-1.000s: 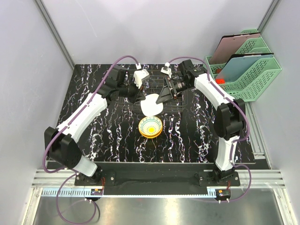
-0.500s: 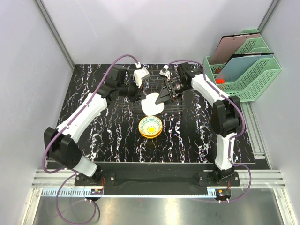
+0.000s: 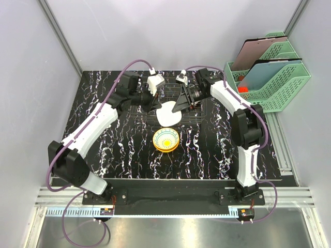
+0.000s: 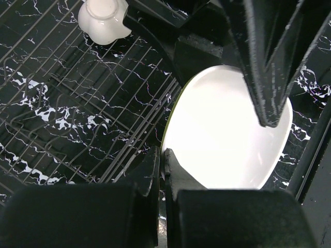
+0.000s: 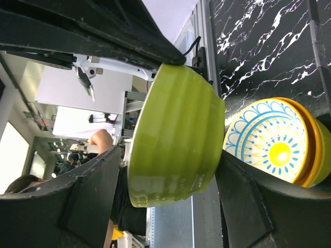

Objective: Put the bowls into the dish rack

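A lime green bowl with a white inside is held tilted in the air above the front of the wire dish rack. My left gripper is shut on its rim, seen close in the left wrist view next to the bowl's white inside. My right gripper straddles the same bowl from the right. In the right wrist view its fingers stand on either side of the green outside, with a small gap at the rim side. A stack of bowls, topped by a blue-and-yellow patterned one, sits in front of the rack.
Two green mesh file trays holding flat boards stand at the back right. The rack wires run under and left of the bowl. Grey walls close in the table on the left, back and right.
The right gripper has shifted slightly back and left along with the bowl, which is now a little more upright. The left gripper has kept its hold on the rim.
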You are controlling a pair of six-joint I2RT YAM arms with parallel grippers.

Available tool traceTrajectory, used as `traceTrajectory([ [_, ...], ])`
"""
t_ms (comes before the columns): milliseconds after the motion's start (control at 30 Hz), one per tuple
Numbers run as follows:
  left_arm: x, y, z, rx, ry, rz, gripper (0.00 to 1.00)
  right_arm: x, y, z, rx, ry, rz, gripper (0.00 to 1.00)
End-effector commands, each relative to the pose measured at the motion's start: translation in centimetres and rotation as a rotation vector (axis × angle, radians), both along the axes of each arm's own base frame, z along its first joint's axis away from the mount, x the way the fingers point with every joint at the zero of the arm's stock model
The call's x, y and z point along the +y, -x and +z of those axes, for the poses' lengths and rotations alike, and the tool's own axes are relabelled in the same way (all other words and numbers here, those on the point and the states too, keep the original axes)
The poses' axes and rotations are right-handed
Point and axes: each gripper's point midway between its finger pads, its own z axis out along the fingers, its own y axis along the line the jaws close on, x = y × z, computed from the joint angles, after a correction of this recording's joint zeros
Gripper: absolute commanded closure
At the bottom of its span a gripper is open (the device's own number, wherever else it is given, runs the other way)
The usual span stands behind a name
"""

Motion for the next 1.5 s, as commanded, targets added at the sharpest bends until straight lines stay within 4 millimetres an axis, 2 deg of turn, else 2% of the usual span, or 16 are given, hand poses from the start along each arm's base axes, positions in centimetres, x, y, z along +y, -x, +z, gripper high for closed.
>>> traceTrajectory([
  [0, -0.7, 0.0, 3.4, -0.085, 0.073, -0.024, 1.0, 0.0, 0.2, 2.0, 0.027, -0.1, 0.033, 0.21],
  [100, -0.7, 0.0, 3.3, -0.082, 0.074, -0.023, 1.0, -0.1, 0.5, 2.7, 0.038, -0.129, 0.045, 0.26],
  [333, -0.9, -0.2, 2.9, -0.074, 0.07, -0.023, 1.0, -0.3, 0.9, 3.9, 0.041, -0.165, 0.057, 0.56],
  [433, -0.9, -0.2, 2.8, -0.073, 0.068, -0.023, 1.0, -0.4, 1.0, 4.2, 0.042, -0.177, 0.06, 0.6],
  [567, -1.1, -0.2, 2.7, -0.074, 0.065, -0.025, 1.0, -0.4, 1.2, 4.5, 0.037, -0.183, 0.064, 0.81],
  [633, -1.0, -0.3, 2.6, -0.074, 0.062, -0.023, 1.0, -0.4, 1.2, 4.6, 0.033, -0.183, 0.063, 0.88],
  [667, -1.0, -0.3, 2.6, -0.074, 0.061, -0.022, 1.0, -0.4, 1.2, 4.6, 0.03, -0.183, 0.063, 0.96],
  [733, -1.1, -0.3, 2.6, -0.074, 0.061, -0.025, 1.0, -0.4, 1.2, 4.7, 0.029, -0.183, 0.065, 1.0],
  [933, -1.3, -0.4, 2.7, -0.076, 0.06, -0.024, 1.0, -0.3, 0.8, 3.9, 0.018, -0.152, 0.051, 1.0],
  [1033, -1.4, -0.4, 2.6, -0.074, 0.059, -0.027, 0.95, -0.1, 0.4, 3.3, 0.021, -0.128, 0.043, 1.0],
  [1133, -1.4, -0.4, 2.4, -0.069, 0.059, -0.028, 0.77, 0.0, 0.0, 2.5, 0.019, -0.097, 0.031, 1.0],
  [1267, -1.4, -0.3, 2.3, -0.063, 0.059, -0.029, 0.61, 0.1, -0.6, 1.6, 0.02, -0.064, 0.017, 1.0],
  [1300, -1.4, -0.3, 2.5, -0.067, 0.06, -0.03, 0.5, 0.2, -0.7, 1.6, 0.015, -0.059, 0.014, 1.0],
  [1400, -1.3, -0.4, 2.9, -0.079, 0.06, -0.019, 0.36, 0.2, -1.2, 0.8, -0.009, -0.004, -0.009, 1.0],
  [1467, -0.8, -0.7, 3.3, -0.089, 0.056, 0.008, 0.31, 0.1, -1.9, 0.3, -0.035, 0.043, -0.037, 1.0],
])
